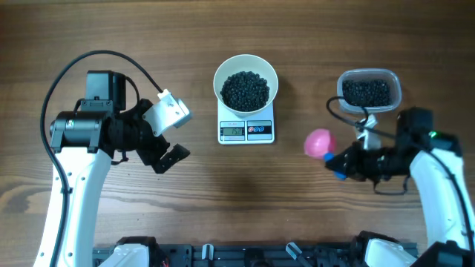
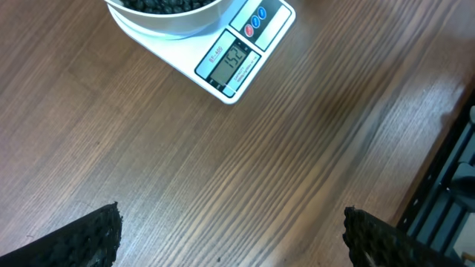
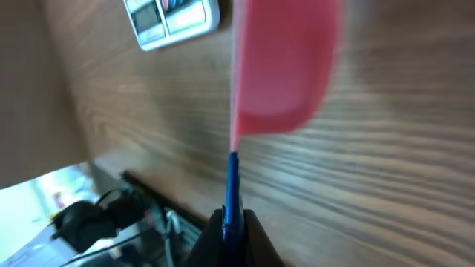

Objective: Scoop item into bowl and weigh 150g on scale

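Note:
The white bowl [image 1: 246, 87] stands on the white scale [image 1: 246, 130], heaped with black beads [image 1: 246, 90]. The scale's display [image 2: 232, 61] is lit in the left wrist view, the bowl's rim [image 2: 169, 21] above it. My right gripper [image 1: 341, 165] is shut on the blue handle [image 3: 231, 185] of a pink scoop [image 1: 320, 142], held between the scale and the tub. The scoop's pink cup [image 3: 286, 67] is blurred in the right wrist view. My left gripper [image 1: 169, 154] hangs open over bare wood, left of the scale, its fingertips [image 2: 96, 236] wide apart.
A clear plastic tub [image 1: 369, 91] with more black beads sits at the back right. A black rail [image 1: 260, 256] runs along the table's front edge. Bare wood lies between the two arms in front of the scale.

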Tool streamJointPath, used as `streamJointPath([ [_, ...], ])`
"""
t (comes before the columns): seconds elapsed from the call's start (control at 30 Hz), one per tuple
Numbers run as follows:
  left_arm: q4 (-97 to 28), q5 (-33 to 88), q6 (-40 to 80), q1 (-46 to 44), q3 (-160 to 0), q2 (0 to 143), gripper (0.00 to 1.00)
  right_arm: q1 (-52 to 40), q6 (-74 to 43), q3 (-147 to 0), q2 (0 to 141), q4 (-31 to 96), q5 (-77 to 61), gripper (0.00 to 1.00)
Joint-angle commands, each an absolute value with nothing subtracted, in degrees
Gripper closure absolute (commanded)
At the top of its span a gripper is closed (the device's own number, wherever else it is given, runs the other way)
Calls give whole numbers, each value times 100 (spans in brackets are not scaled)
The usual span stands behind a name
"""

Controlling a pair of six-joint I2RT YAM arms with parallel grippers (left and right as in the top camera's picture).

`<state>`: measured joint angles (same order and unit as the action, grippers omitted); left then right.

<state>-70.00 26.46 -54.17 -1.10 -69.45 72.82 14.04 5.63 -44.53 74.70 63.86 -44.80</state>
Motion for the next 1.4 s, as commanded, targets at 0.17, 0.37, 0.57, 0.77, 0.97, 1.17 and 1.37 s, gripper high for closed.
streamJointPath([
  [0.17, -7004, 2740, -5529, -73, -6921, 7269, 0, 1424, -891, -3293, 7430, 4696, -4827, 82],
  [0.37, -7004, 2740, -5529, -73, -6921, 7269, 0, 1422, -1422, -3293, 7430, 4751, -3903, 71],
  [0.57, -7004, 2740, -5529, -73, -6921, 7269, 0, 1424, -2021, -3297, 7428, 4532, -2978, 16],
  [0.77, -7004, 2740, -5529, -73, -6921, 7266, 0, 1422, -2867, -4163, 7317, 4141, -3494, 0],
  [0.97, -7004, 2740, -5529, -73, -6921, 7269, 0, 1422, -4724, -6187, 6460, 3612, -4270, 0],
  [1.17, -7004, 2740, -5529, -73, -6921, 7266, 0, 1433, -5404, -6200, 6014, 3669, -4639, 0],
  [1.37, -7004, 2740, -5529, -73, -6921, 7266, 0, 1304, -2554, -6169, 4746, 3708, -3548, 0],
])
